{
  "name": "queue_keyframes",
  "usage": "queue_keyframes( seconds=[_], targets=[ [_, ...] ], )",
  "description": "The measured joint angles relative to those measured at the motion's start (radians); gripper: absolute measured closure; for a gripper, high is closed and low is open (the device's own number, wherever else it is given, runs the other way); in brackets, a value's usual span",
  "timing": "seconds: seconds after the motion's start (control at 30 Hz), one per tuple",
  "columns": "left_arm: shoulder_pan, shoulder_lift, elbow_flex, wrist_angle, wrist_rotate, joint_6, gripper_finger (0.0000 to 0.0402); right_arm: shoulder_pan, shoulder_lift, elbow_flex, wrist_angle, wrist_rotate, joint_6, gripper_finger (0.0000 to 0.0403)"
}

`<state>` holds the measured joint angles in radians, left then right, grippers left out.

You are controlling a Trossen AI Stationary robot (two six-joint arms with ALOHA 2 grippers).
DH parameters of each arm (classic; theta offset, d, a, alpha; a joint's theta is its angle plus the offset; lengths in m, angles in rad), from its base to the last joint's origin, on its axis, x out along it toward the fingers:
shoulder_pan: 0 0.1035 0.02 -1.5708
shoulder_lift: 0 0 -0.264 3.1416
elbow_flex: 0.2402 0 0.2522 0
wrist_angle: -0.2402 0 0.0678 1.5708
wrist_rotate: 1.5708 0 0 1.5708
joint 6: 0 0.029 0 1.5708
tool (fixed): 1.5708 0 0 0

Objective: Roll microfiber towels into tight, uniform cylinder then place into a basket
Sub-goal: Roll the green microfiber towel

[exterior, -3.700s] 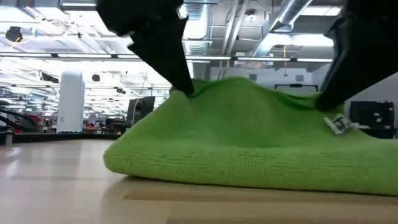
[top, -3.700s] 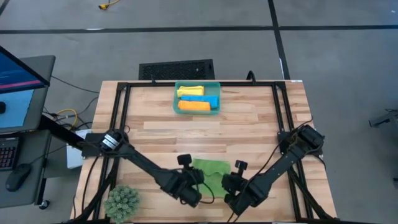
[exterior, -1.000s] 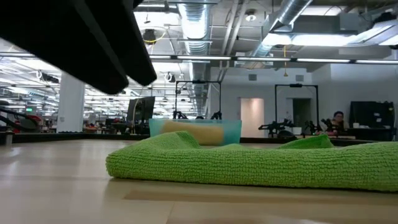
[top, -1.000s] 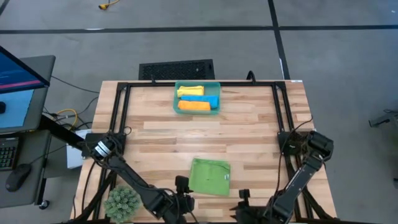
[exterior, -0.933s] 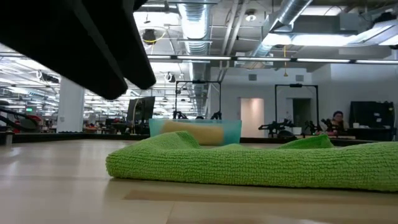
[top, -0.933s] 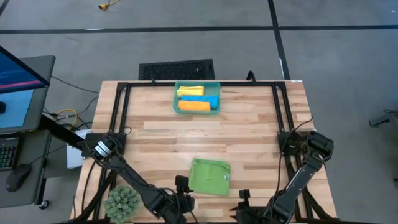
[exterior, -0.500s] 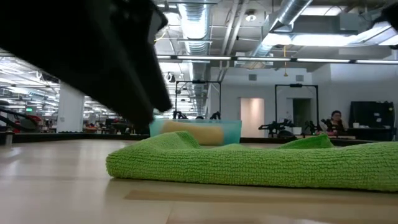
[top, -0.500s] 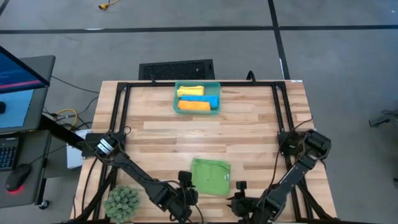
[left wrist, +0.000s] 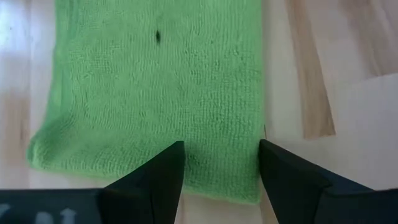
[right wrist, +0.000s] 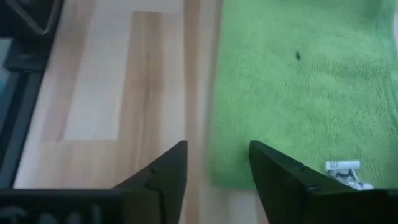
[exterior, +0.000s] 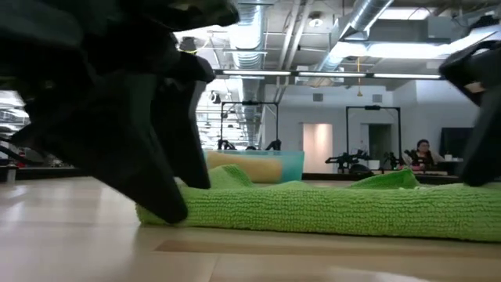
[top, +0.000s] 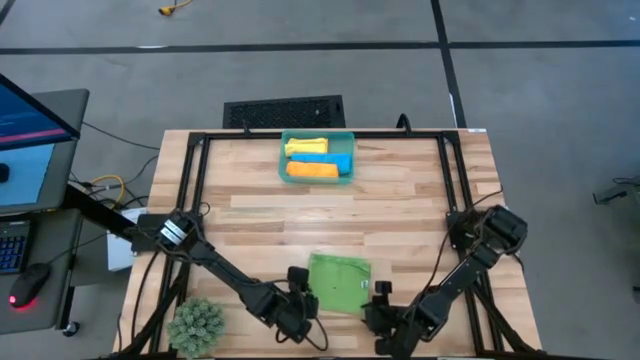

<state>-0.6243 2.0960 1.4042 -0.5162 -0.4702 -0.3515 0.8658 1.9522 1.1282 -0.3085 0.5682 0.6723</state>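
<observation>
Green microfiber towel (top: 338, 282) lay flat near the table's (top: 400, 215) front edge, well apart from the teal basket (top: 317, 157) at the far side, which held yellow, blue and orange rolls. The left gripper (left wrist: 221, 171) stood over its near corner, fingers spread, holding nothing. The right gripper (right wrist: 217, 168) stood at the other near corner, fingers likewise apart and empty.

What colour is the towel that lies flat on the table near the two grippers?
Bright green: the flat square microfiber towel shows best in the left wrist view.
</observation>
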Motion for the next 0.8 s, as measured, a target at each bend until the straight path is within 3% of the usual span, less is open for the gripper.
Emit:
queue_keyframes(
  seconds=[0.27,0.8],
  targets=[
    [0.017,0.000,-0.001,0.007,0.049,-0.009,0.0207,-0.039,0.000,-0.003,0.003,-0.024,0.000,0.0166],
    [0.018,0.000,-0.001,0.007,0.049,-0.029,0.0207,-0.066,0.024,-0.001,0.008,-0.099,0.035,0.0163]
  ],
)
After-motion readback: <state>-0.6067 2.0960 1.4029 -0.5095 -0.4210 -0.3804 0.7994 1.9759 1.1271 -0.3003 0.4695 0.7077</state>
